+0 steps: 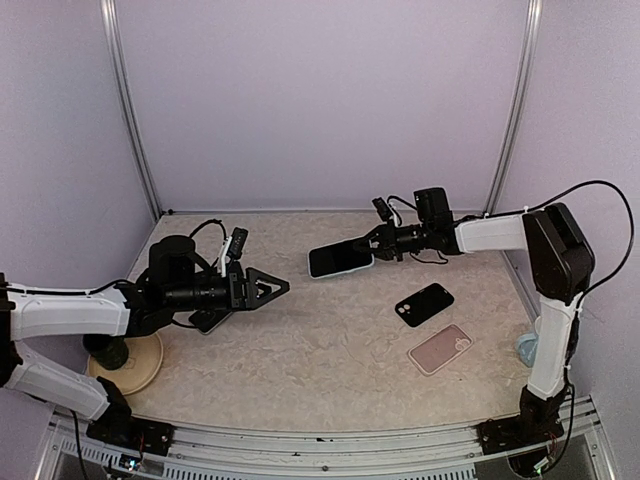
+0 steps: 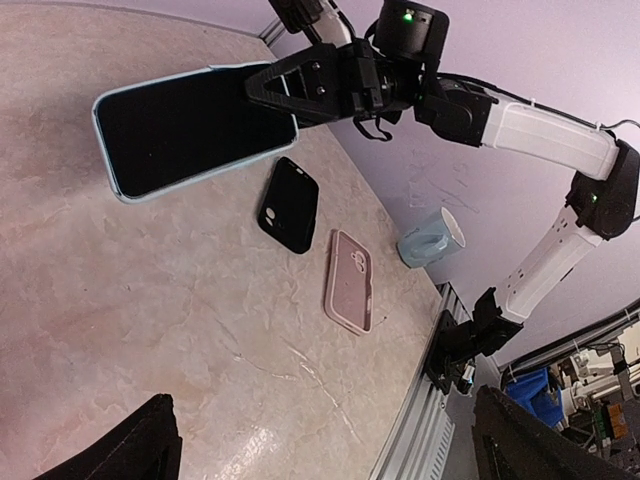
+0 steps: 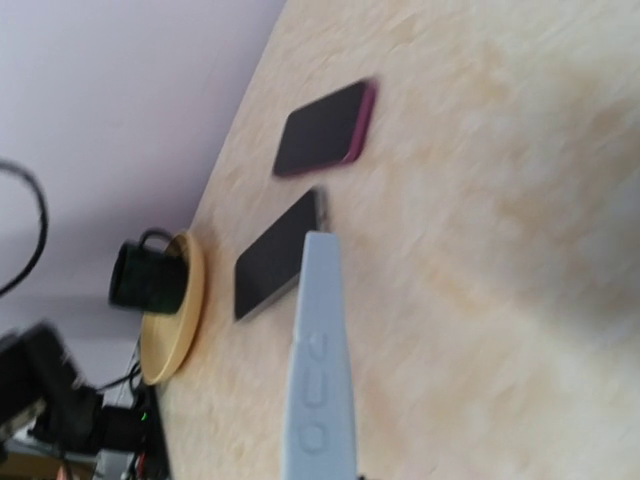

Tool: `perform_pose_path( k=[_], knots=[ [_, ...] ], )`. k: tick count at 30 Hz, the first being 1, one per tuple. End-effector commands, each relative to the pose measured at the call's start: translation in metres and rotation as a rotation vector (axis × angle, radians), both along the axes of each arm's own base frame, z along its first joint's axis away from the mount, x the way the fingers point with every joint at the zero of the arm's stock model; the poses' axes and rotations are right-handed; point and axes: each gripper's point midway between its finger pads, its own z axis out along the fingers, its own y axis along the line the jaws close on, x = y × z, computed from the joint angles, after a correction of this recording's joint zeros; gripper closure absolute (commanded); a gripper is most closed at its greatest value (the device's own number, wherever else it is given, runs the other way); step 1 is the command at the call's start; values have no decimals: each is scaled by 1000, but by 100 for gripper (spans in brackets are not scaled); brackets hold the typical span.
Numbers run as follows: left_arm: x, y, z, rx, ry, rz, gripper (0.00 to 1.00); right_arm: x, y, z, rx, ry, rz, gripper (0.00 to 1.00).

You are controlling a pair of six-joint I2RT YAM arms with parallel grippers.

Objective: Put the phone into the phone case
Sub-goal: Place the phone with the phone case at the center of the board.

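Left wrist: case (image 2: 124, 197) apparently holds phone (image 2: 190, 130).

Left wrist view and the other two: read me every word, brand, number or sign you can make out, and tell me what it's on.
No text can be read in any view.
On the phone: the screen is dark, with nothing showing.
On the black case and the pink case: no logo or lettering is visible.
On the phone's light blue edge in the right wrist view: only blurred raised button shapes, no letters.
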Motion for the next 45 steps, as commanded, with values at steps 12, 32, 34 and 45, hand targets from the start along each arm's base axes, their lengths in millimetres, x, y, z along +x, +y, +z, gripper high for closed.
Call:
perform_pose_path(
  k=[12, 32, 34, 45],
  knots=[
    [-4, 0, 5, -10, -14, -1, 1, 98, 10, -22, -17, 12, -21, 100],
    [-13, 4, 2, -23, -11, 21, 1, 148, -7, -84, -14, 77, -84, 97],
    [-13, 4, 2, -22, -11, 22, 1, 152, -9, -86, -17, 79, -92, 93],
    [-13, 4, 0, -20, -8, 24, 1, 161, -19, -100, -36, 102, -114, 76]
  ],
)
